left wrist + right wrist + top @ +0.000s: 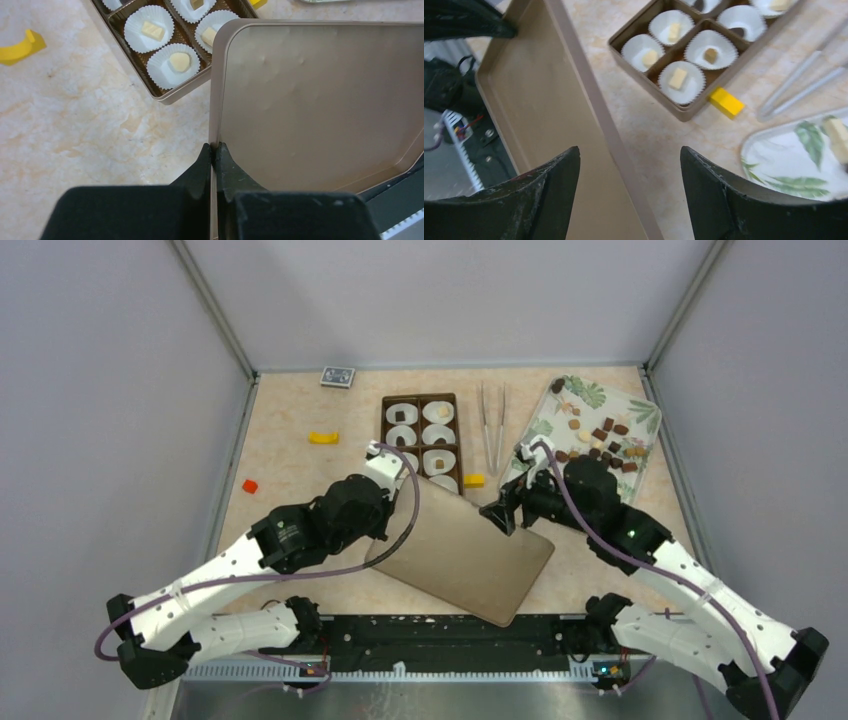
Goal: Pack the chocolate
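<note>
Pale marbled counter point(290, 420) between grey walls; the left tool point(214, 147) is pressed together on the rim of the tan lid point(310, 100), holding it tilted, likely to carry it over the box point(167, 97); cream chocolate point(179, 61) sits there in paper cups; the right tool point(629, 152) hangs spread astride the lid's other edge (ready to steady it, I judge); more pieces lie on the leaf-print tray point(640, 405).
</note>
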Controlling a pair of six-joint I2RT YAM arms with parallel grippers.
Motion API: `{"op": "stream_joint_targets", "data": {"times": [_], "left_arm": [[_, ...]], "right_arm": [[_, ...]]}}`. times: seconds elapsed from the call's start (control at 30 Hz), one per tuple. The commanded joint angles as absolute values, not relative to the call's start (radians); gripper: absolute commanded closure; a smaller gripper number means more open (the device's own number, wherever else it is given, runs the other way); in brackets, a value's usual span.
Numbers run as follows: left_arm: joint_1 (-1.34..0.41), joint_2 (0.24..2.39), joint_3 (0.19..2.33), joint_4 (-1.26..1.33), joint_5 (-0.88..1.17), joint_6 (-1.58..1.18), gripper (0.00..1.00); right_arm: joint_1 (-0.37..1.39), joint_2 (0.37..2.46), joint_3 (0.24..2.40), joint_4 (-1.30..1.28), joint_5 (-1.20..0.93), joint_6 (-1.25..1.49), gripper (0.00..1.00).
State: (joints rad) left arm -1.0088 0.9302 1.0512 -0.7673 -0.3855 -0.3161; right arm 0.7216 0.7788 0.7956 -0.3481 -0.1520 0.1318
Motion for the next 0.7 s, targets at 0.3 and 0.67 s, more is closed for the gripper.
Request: {"op": "stream_joint_targets", "data": {"times": [0.3, 0.67], "left_arm": [[-1.012, 0.824, 1.034, -0.602, -0.325, -0.048, 1.00], [-1.012, 0.767, 1.028, -0.531, -0.462, 0.070, 1.00]], "right_arm": [[0.719, 0.951, 0.795, -0.232, -0.550, 0.110, 0.25], [0.719, 1.021, 0.809, -0.232, -0.957, 0.165, 0.38]]}}
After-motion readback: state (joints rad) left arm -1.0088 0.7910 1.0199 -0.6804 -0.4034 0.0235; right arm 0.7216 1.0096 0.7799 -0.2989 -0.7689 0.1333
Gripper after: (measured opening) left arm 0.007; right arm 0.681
